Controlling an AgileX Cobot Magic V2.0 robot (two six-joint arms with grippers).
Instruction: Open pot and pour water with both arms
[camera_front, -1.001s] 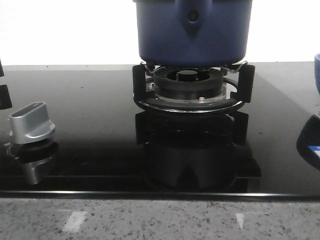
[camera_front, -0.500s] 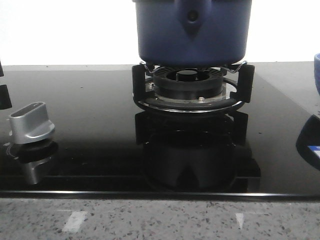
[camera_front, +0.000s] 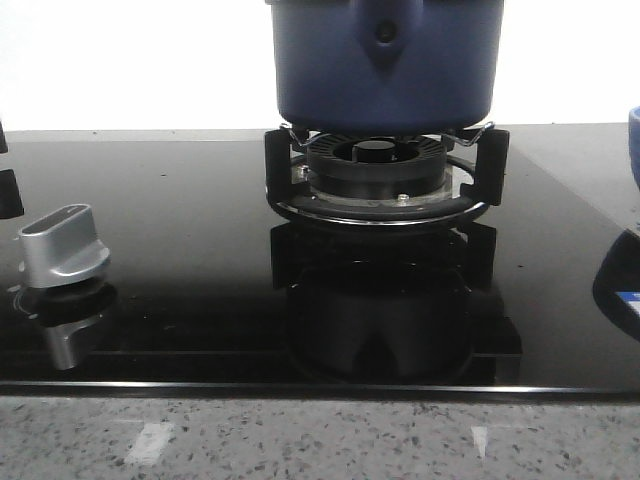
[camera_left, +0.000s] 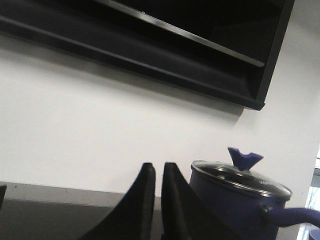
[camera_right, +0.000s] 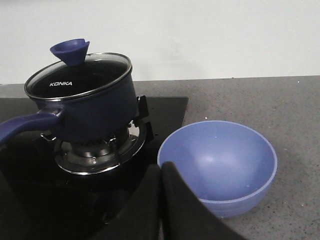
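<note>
The dark blue pot (camera_front: 385, 70) sits on the gas burner (camera_front: 385, 178), its top cut off in the front view. In the right wrist view the pot (camera_right: 95, 112) carries a glass lid (camera_right: 77, 77) with a blue knob (camera_right: 70, 51), and its long handle (camera_right: 25, 127) points off to the left. A blue bowl (camera_right: 220, 165) stands empty beside the stove. My right gripper (camera_right: 161, 167) is shut and empty, short of pot and bowl. Off to one side of the pot (camera_left: 225, 205), my left gripper (camera_left: 158, 165) is slightly open and holds nothing.
A silver stove knob (camera_front: 62, 245) stands on the black glass cooktop (camera_front: 180, 250) at the left. The bowl's rim (camera_front: 635, 140) shows at the right edge. A speckled counter (camera_front: 320, 440) runs along the front. A dark range hood (camera_left: 150, 45) hangs above.
</note>
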